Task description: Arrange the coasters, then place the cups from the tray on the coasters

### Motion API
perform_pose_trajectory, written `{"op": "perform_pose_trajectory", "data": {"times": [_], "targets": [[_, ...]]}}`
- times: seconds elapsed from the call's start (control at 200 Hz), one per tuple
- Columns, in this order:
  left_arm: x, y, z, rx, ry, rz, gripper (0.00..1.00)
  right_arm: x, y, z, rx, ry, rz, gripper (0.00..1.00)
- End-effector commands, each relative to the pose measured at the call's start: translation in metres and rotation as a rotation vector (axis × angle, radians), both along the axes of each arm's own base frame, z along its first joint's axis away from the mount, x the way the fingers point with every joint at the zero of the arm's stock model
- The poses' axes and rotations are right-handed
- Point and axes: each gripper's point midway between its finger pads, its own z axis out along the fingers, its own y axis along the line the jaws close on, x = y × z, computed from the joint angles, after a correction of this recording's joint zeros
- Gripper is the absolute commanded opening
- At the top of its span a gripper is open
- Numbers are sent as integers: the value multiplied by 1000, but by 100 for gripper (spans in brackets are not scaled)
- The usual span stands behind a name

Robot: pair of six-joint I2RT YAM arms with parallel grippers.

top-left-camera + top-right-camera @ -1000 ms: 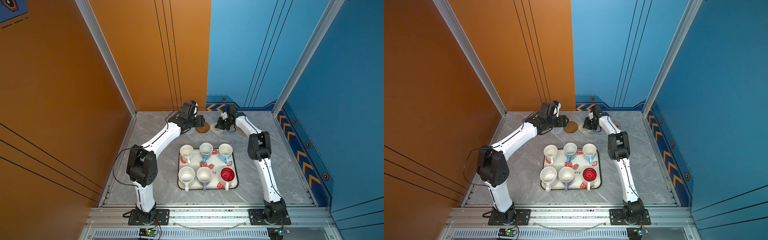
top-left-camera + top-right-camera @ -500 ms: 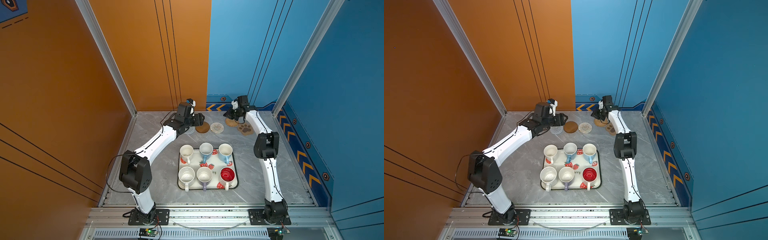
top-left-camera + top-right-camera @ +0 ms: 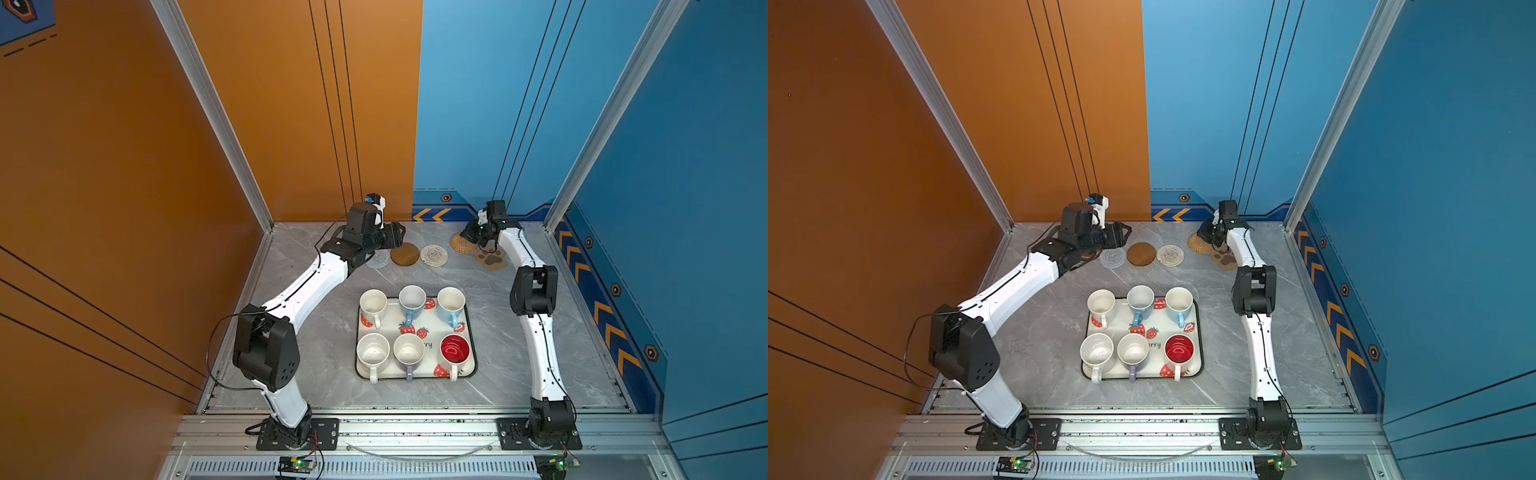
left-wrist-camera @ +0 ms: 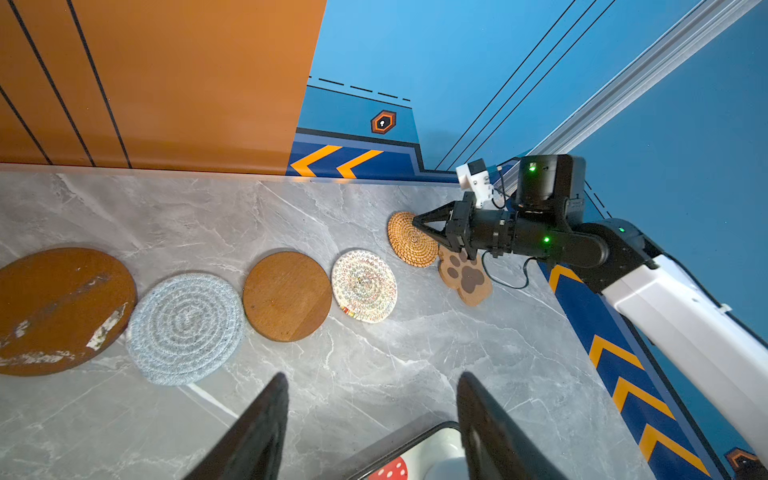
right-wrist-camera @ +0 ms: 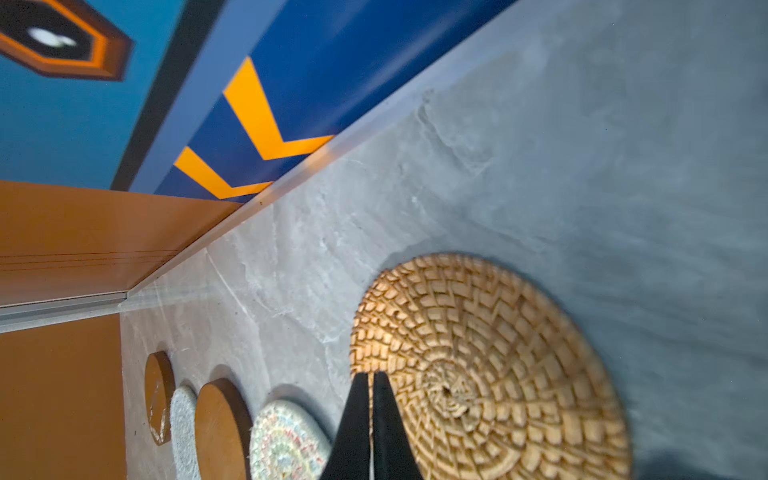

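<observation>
Behind the grey marble tabletop [image 3: 316,332] stand an orange wall [image 3: 291,104] and a blue wall [image 3: 478,104]. Yellow chevrons [image 3: 432,215] and a hexagon badge [image 3: 446,198] sit low on the blue one, just above the tabletop. A metal rail [image 3: 415,432] borders the tabletop's front edge.

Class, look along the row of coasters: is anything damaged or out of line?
Yes. The brown disc at the row's left end has white scuffed patches. The rattan round and paw-print coaster break the row's line, with their edges touching or overlapping.

Glossy white shells [image 3: 307,291] link boxy black joint housings [image 3: 266,353]; thin black cables [image 3: 208,353] run alongside. Behind the right gripper [image 4: 415,222], with tapered black fingers [image 5: 353,428], green lights [image 4: 546,240] glow.
</observation>
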Motion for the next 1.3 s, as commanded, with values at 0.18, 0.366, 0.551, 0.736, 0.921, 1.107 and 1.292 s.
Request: {"op": "perform_pose_trajectory", "data": {"times": [0.18,0.366,0.551,0.736,0.921,1.107,1.292], "targets": [[-3,0,9,-31,-12,-12,65,4,-12,-14,-3,17,-48,0],[-5,1,8,-31,-8,-11,65,-9,-15,-30,-49,84,-45,0],[-8,2,7,-32,-6,-14,65,-24,-11,-40,-77,129,-29,0],[-14,5,10,-30,-15,-13,65,-36,-5,-46,-68,170,-12,0],[-19,10,14,-29,-33,-1,65,-48,5,-46,-69,192,15,0],[-23,11,15,-32,-38,-4,65,-61,10,-48,-75,216,38,0],[-25,12,16,-34,-41,-6,65,-71,10,-49,-88,234,49,0]]}}
